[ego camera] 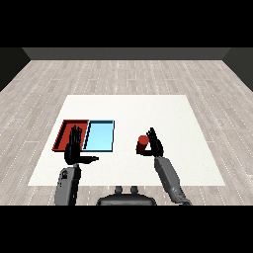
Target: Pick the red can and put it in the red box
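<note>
The red can [143, 142] stands upright on the white table [163, 113], right of the two trays. My right hand [155, 145] is against the can's right side, its fingers pointing up and its thumb reaching under the can; the fingers do not curl round the can. The red tray [65, 129] lies at the left, with nothing seen inside. My left hand [74, 147] hovers over the red tray's near edge, fingers straight up and thumb stretched to the right, holding nothing.
The light blue tray [100, 136] lies directly right of the red tray, between it and the can. Wooden floor surrounds the table on all sides.
</note>
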`<state>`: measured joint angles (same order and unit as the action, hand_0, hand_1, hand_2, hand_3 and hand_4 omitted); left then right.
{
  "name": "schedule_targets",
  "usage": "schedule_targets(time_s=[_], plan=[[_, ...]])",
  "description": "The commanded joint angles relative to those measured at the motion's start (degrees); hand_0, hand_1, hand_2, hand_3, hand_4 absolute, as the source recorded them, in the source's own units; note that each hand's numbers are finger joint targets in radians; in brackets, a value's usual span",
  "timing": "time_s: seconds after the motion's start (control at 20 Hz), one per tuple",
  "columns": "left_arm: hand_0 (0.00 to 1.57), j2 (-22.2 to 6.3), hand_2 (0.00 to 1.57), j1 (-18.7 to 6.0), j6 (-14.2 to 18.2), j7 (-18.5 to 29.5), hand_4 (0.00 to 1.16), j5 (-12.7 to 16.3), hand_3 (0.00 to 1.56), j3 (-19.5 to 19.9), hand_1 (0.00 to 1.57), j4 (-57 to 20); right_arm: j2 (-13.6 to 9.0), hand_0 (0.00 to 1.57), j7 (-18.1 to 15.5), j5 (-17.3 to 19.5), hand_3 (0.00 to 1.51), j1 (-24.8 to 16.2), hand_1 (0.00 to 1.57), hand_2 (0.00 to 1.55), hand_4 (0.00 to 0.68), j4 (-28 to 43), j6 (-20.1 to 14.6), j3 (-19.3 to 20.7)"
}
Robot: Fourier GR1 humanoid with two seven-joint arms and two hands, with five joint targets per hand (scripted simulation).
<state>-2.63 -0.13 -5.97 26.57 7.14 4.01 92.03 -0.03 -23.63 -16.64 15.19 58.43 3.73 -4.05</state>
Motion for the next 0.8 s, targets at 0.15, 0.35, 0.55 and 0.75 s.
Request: schedule_targets(time_s=[0.15,0.35,0.55,0.75], plan=[[0.00,0.4,0.00,-1.4,0.6,-2.0,0.00,-0.1,0.00,-0.6,0.00,0.2,-0.5,0.00,-2.8,0.7,0.00,5.5,0.00,0.00,0.000,-9.1,2.7,3.4],[0.00,0.5,0.00,3.0,0.6,-1.3,0.00,-0.8,0.00,-1.2,0.00,4.8,-0.4,0.00,0.4,-0.3,0.00,5.5,0.00,0.00,0.000,-4.3,0.4,2.5],[0.00,-1.4,0.00,1.2,-1.4,-2.0,0.00,2.2,0.00,1.3,0.00,2.4,0.0,0.00,-4.2,-1.2,0.00,1.3,0.00,0.00,0.000,-5.7,-0.1,-2.6],[0.00,-1.4,0.00,0.8,-2.3,2.3,0.00,1.3,0.00,1.4,0.00,-1.4,0.0,0.00,1.9,-2.1,0.00,4.1,0.00,0.00,0.000,-3.2,-1.6,-1.9]])
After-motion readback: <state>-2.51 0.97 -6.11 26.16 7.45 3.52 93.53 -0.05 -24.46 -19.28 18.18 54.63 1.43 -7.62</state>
